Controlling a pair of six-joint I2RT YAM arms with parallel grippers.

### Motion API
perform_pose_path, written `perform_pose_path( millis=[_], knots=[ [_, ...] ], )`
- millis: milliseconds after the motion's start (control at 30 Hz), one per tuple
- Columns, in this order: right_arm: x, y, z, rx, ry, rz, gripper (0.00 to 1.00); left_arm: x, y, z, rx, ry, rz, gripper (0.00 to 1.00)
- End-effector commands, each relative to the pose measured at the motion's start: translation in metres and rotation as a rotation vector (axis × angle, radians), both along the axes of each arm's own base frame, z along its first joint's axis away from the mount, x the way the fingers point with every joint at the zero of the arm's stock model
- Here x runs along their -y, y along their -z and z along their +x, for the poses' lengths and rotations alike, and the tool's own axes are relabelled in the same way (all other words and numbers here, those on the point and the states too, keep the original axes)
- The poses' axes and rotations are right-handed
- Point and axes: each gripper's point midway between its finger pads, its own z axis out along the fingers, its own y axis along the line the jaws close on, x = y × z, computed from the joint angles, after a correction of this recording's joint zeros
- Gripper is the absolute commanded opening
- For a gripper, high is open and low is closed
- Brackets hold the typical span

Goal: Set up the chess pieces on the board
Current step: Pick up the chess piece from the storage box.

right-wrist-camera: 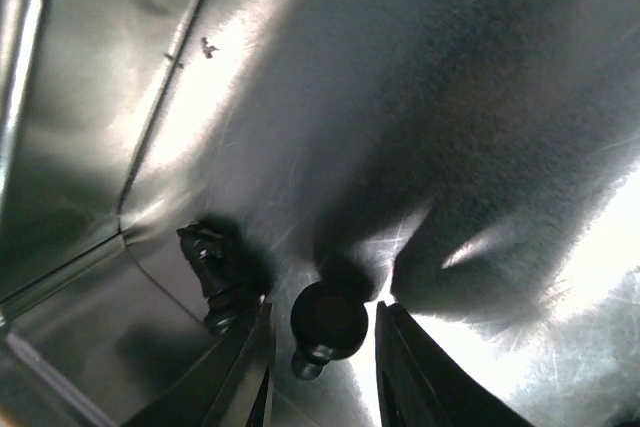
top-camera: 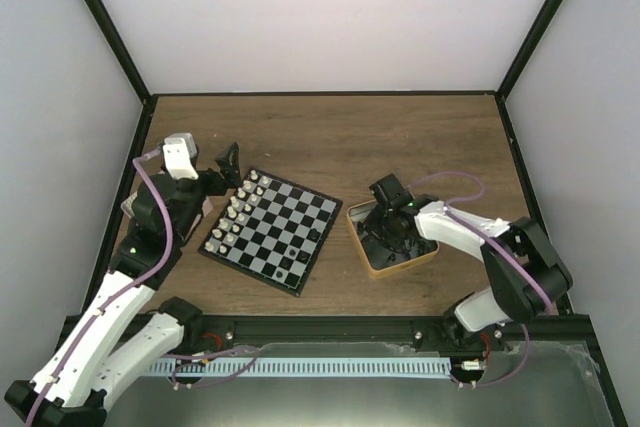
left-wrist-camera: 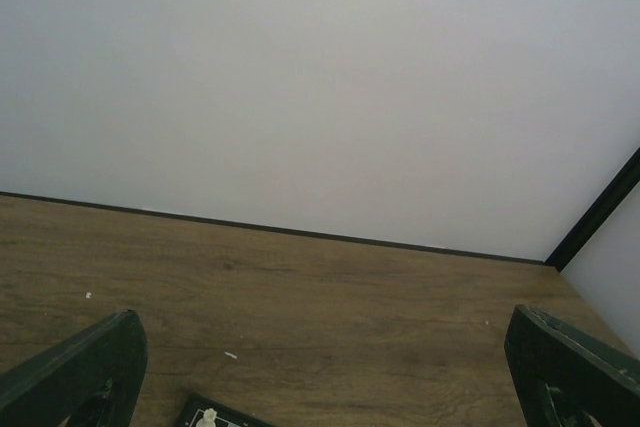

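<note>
**Right jaws astride a black piece in the tin; left jaws wide by the board**

In the top view, at centre right, sits a gold-rimmed tin [top-camera: 405,262] on the wooden table [top-camera: 400,147]. The right gripper [top-camera: 390,224] reaches down into it. In the right wrist view, a glossy black piece [right-wrist-camera: 328,319] lies on the scratched metal floor at lower centre, between the two fingers [right-wrist-camera: 245,377]. The jaws stand narrowly apart, and a sliver of floor shows on each side of the piece, so no grip shows. A second black piece [right-wrist-camera: 210,265] lies just to the left, close to the tin's wall.

The board [top-camera: 268,230] lies left of the tin and apart from it, turned like a diamond at centre left. White pieces [top-camera: 240,209] stand in two rows along its upper left edge.

Just beyond the board's upper left corner hangs the left gripper [top-camera: 228,162], its jaws spread wide and holding nothing. Its own camera shows the board's corner and one white figure at the bottom edge, then bare wood.

Farthest is the pale back wall [top-camera: 320,17].
</note>
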Motion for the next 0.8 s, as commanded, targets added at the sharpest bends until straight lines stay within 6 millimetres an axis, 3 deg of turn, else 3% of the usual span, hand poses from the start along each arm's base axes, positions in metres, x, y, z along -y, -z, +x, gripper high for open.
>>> perform_pose_path(
  millis=[0,400,767],
  knots=[
    [0.0,0.001,0.012,0.023,0.034,-0.021,0.29,-0.001,-0.005,-0.001,0.021,-0.002,0.003,1.0],
    [0.0,0.003,0.015,0.029,-0.002,-0.051,0.23,-0.004,-0.002,0.0,0.013,-0.014,0.004,1.0],
    [0.011,-0.018,0.018,0.1,0.048,-0.05,0.21,0.008,0.001,0.0,0.002,0.045,0.001,1.0]
  ],
)
